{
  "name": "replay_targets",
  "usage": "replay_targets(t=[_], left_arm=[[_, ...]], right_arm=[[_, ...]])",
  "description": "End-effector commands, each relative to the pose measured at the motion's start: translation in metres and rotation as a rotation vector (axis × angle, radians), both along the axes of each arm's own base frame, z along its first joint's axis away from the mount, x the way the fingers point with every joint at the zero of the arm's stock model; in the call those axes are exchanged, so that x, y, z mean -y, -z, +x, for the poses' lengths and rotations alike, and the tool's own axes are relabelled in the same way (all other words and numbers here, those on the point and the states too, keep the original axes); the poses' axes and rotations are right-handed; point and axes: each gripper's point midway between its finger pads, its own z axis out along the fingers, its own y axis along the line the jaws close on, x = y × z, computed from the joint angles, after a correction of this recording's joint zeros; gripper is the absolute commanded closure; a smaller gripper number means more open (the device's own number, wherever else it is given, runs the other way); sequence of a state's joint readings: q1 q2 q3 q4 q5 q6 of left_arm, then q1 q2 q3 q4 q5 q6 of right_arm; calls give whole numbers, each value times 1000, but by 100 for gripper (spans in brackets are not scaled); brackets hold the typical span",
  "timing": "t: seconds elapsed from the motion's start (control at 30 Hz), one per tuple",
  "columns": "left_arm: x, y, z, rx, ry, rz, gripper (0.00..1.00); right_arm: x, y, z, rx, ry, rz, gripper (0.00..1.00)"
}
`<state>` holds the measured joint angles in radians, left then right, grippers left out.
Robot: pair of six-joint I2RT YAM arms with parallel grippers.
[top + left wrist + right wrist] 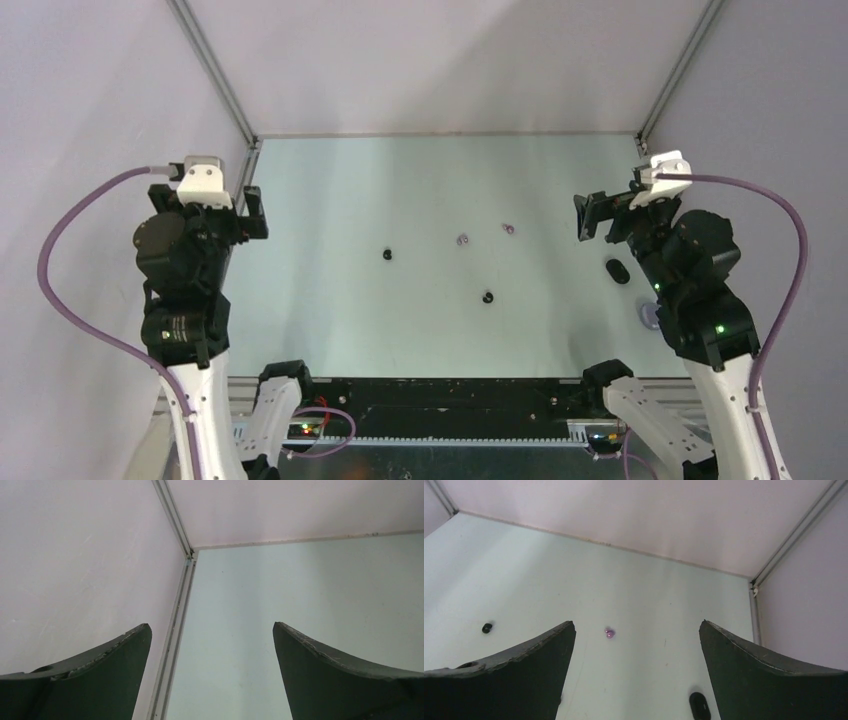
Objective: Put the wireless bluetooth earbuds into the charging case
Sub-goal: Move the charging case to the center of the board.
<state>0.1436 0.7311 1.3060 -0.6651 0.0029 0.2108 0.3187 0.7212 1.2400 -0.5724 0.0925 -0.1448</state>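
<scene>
Four earbuds, loose mid-table [320, 330]: purple pair [462, 239] toward the far edge, black pair [488, 297] nearer. Black case [617, 271] by the right edge. Left gripper [255, 213] and right gripper [590, 215]: we find both agape, empty. Hazard, we judge: wide jaws flicking such tiny buds off across the smooth table.

The right pincer [636, 624] hangs above the pale green worktop [524, 570], its two dark fingers [514, 680] spread wide apart. In the gap between them, nearer the left finger, a glossy purple earbud [609, 633] lies on the worktop. A black earbud [487, 628] lies well apart from it, further toward the worktop's left edge. A black oval object [699, 705] sits just beside the right finger, partly cut off by the bottom of the view. A white wall [649, 515] closes the far edge, and a metal post [791, 532] rises at the far right corner.
</scene>
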Motion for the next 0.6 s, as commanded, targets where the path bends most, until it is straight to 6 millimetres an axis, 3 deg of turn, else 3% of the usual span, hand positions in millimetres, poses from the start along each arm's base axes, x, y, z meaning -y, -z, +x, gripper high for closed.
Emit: replay_targets(t=[0.0,0.2,0.37,0.47,0.5,0.53,0.57], left_arm=[[18,33,4,-77,117,10,1],[30,44,9,-119,200,12,1],[39,79,20,-192,249,-25,1],[44,81,17,-186,269,-25,1],[47,79,14,-180,279,-23,1],[47,79,14,-181,279,-20,1],[47,80,14,-182,279,-19,1]], right_arm=[[12,-23,-13,101,38,-12,0],[16,0,-9,62,32,-174,0],[36,52,6,-132,116,-275,0],[51,93,14,-287,141,-273,0],[71,103,12,-333,199,-261,0],[68,113,13,-366,168,-254,0],[80,121,11,-402,197,-250,0]])
